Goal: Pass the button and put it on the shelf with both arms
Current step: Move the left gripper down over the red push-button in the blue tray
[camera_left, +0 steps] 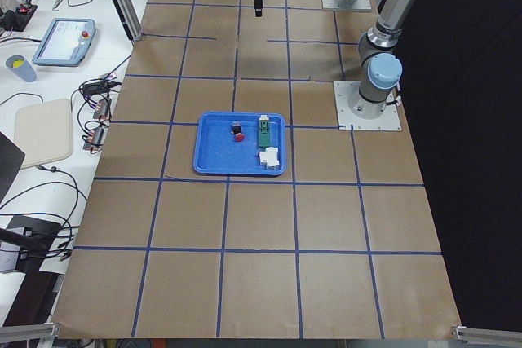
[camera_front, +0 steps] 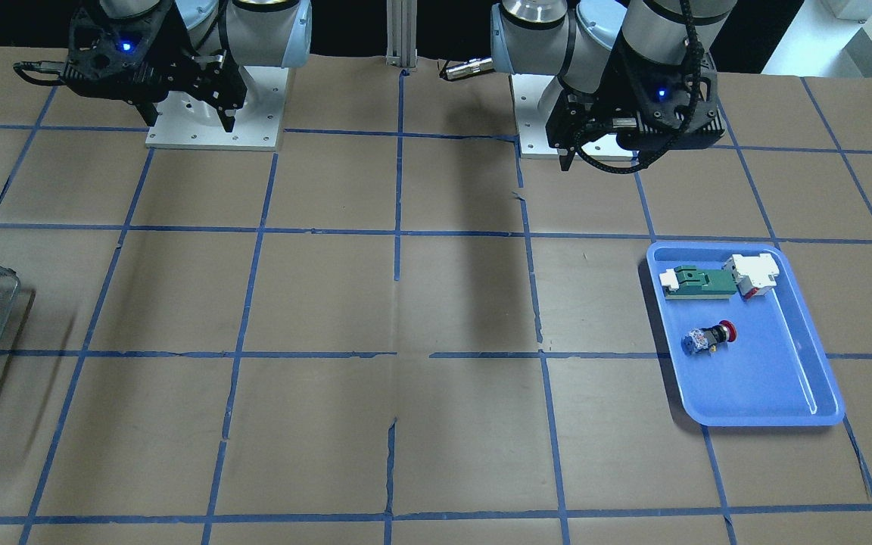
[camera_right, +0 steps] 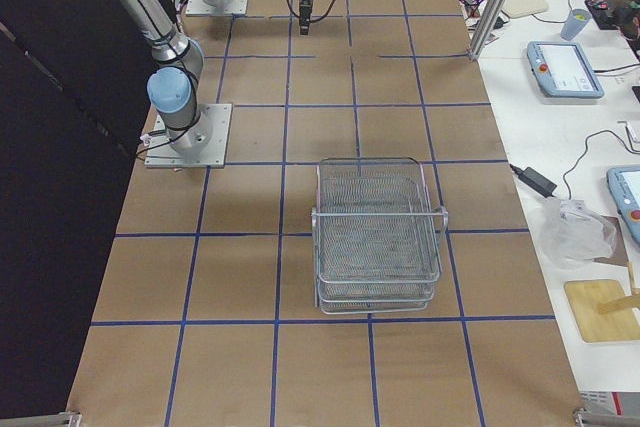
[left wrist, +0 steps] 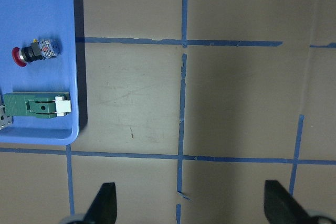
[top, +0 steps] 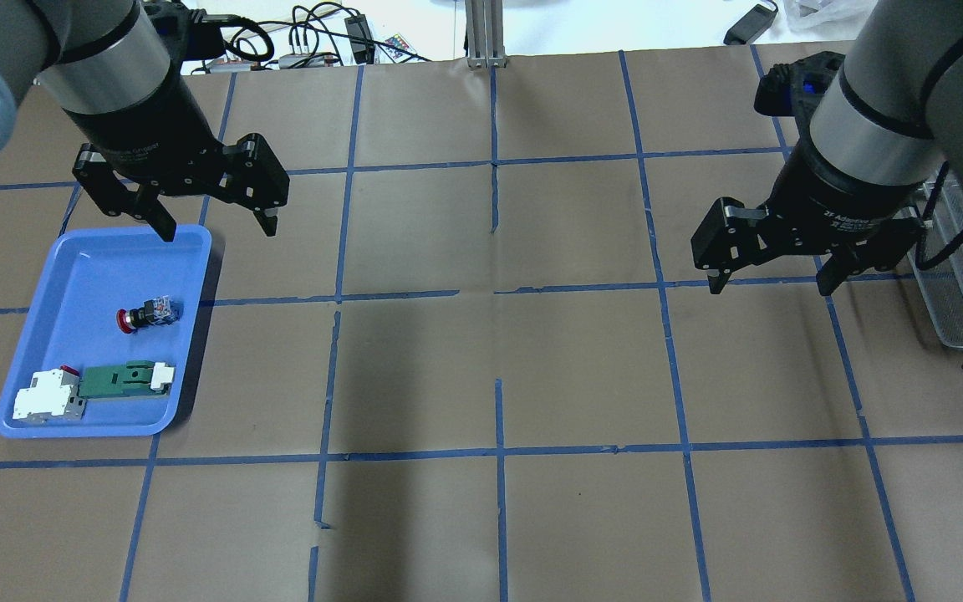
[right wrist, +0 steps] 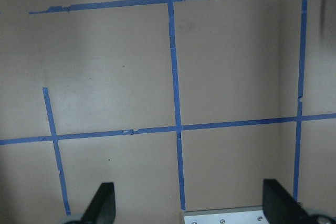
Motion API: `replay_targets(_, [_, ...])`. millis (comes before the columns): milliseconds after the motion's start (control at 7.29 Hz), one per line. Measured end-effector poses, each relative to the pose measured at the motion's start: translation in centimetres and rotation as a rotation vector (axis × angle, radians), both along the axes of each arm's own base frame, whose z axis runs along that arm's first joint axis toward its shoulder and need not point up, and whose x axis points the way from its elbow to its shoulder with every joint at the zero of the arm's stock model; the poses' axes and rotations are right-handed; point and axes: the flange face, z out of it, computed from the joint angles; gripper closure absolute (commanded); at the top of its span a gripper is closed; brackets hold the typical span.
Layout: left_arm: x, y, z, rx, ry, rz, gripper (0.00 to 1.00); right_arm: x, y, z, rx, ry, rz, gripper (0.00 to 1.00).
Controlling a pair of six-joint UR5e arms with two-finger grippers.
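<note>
Lying in blue tray (top: 72,267), button (top: 147,313) apart from wide-spread left pincer (top: 218,231).

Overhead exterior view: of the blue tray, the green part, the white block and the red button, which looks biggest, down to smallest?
1. blue tray, by far the largest.
2 and 3. green-and-white part and white-and-red block: too alike to rank.
4. button, the smallest.
</note>
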Motion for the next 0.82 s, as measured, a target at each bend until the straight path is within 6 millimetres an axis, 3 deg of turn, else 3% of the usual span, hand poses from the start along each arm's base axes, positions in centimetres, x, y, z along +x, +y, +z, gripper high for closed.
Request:
replay_targets(411, [1.0,-0.6,-0.7,0.013,0.013,-0.090,0.00,0.0,0.1,-0.1,0.003,0.003,0.000,0.00])
replay_targets(685, [4.1,-2.0,-2.2,0.031,0.028,-0.233,0.00,-0.1,0.3,-0.8,0.017,0.009,0.002,0.00])
replay_targets(823, [6.9,-2.8,-3.2,0.039,0.041,-0.301,0.00,-0.1,0.4,-1.3,0.026,0.011,0.005,0.00])
